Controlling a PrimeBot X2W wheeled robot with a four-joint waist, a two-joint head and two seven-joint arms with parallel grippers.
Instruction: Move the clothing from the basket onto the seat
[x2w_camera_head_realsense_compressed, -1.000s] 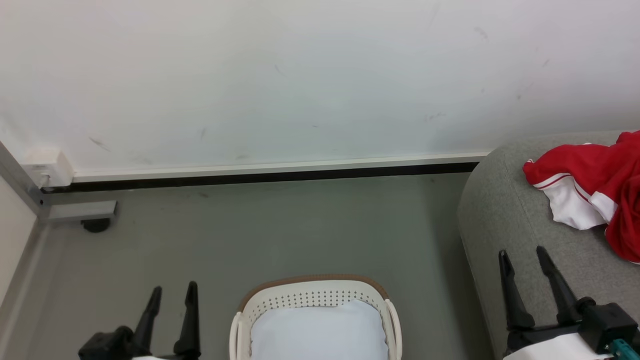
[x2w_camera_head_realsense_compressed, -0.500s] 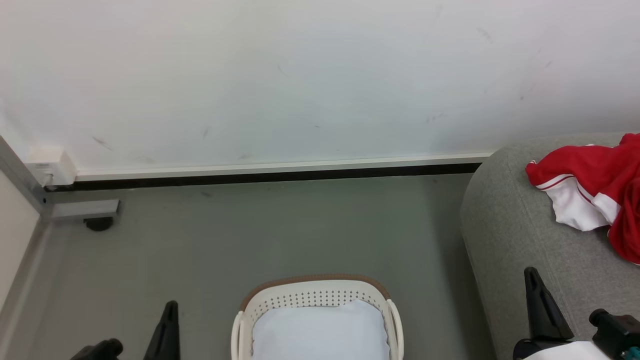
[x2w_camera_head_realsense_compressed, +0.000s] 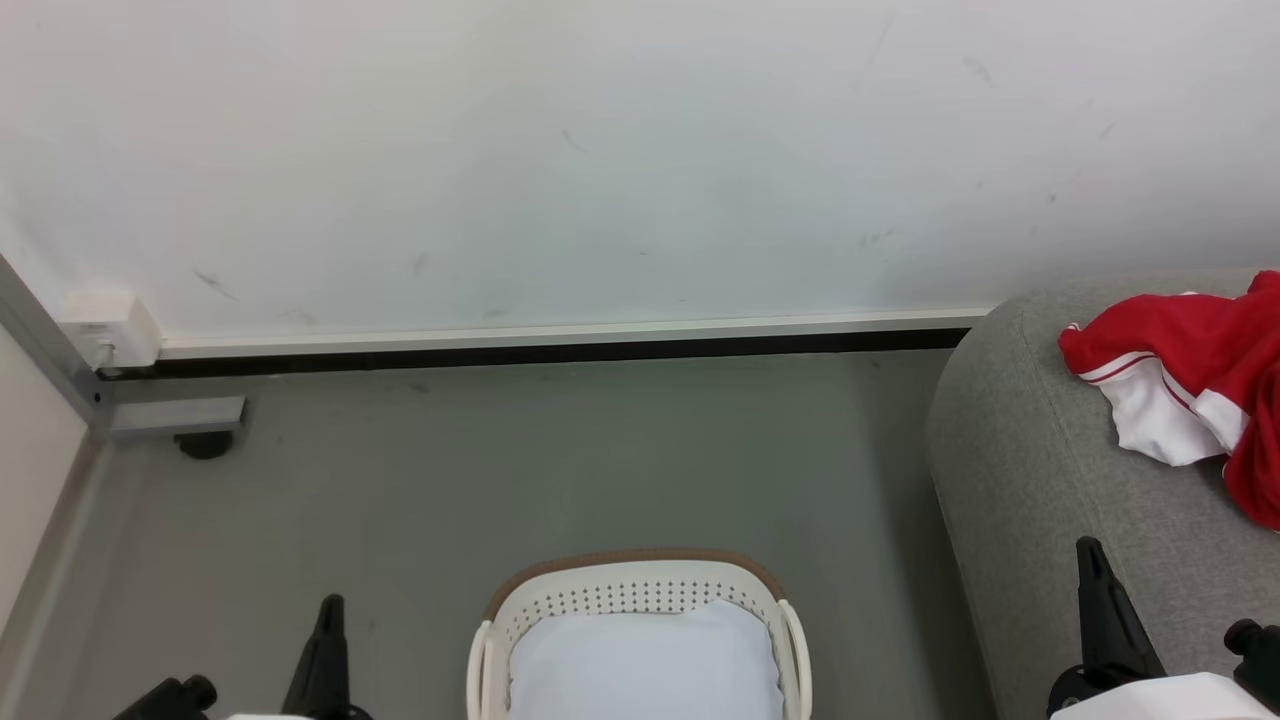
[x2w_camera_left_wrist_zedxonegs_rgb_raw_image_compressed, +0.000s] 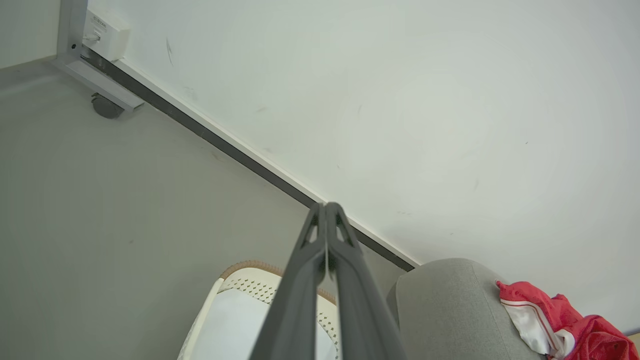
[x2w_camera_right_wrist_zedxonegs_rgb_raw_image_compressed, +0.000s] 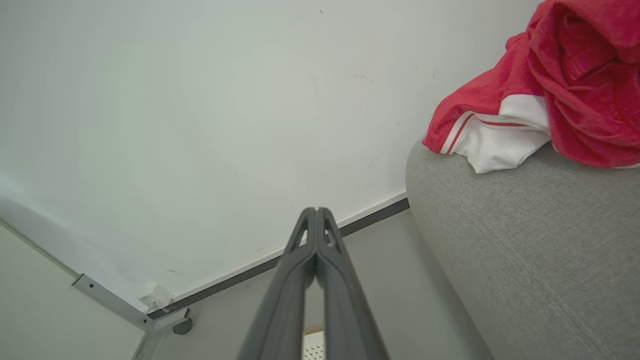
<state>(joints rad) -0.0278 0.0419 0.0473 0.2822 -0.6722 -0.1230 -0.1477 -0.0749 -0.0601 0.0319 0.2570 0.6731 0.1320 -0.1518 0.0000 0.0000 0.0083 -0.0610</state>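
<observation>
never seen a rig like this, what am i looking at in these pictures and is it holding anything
This is a wheeled robot with two arms, each ending in a two-fingered gripper. One picture comes from a camera on its head, looking down: left gripper at lower left, right gripper at lower right. The other two come from wrist cameras looking along each gripper's dark fingers. On the floor stands a white basket with a pale cushion pad inside. The red and white clothing lies on the grey seat at the right. Both grippers are shut, holding nothing.
</observation>
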